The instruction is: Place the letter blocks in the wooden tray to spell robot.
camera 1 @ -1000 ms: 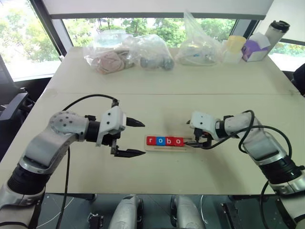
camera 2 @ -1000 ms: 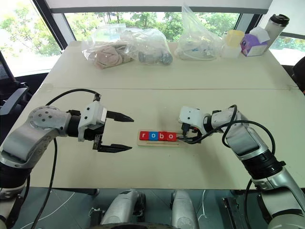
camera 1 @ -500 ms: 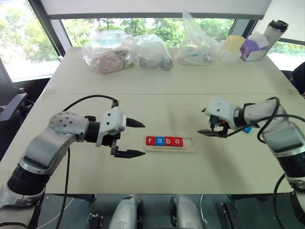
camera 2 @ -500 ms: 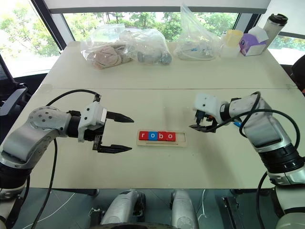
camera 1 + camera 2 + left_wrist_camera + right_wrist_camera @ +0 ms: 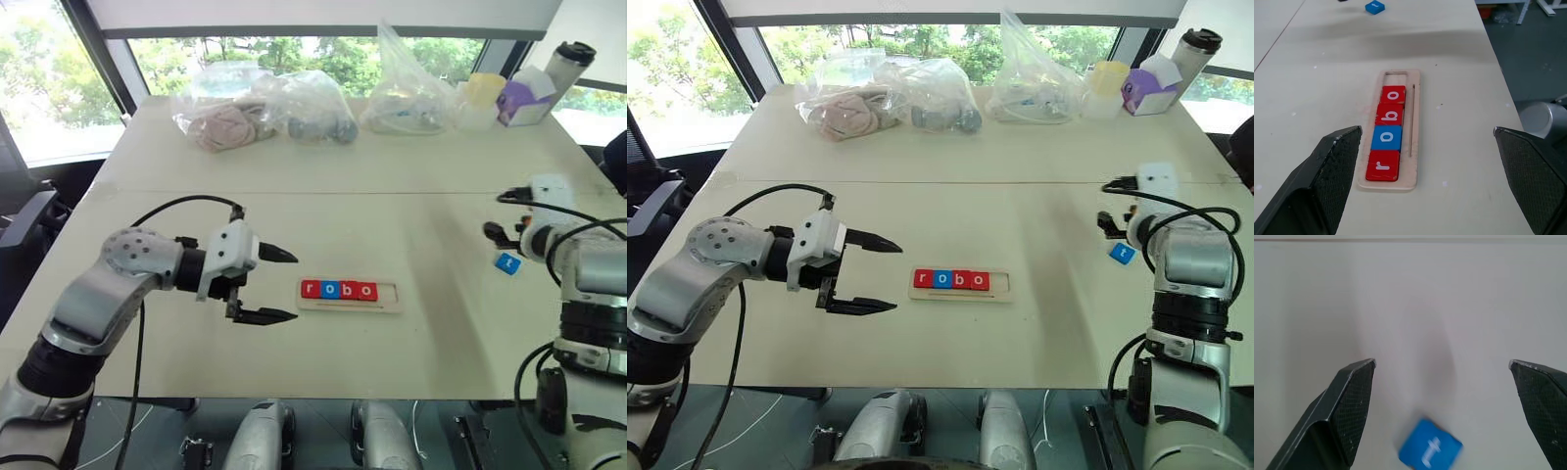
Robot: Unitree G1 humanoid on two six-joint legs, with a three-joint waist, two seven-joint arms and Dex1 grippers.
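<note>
Lying on open table (image 5: 441, 225), t block (image 5: 506, 262).

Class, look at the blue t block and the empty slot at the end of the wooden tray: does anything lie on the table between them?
Nothing visible does. The blue t block lies alone on bare table to the right of the wooden tray, whose rightmost slot is empty beside the four seated blocks.

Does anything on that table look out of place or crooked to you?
One thing: the blue t block lies alone on the table, turned askew, far to the right of the wooden tray, whose last slot beside r, o, b, o is bare.
</note>
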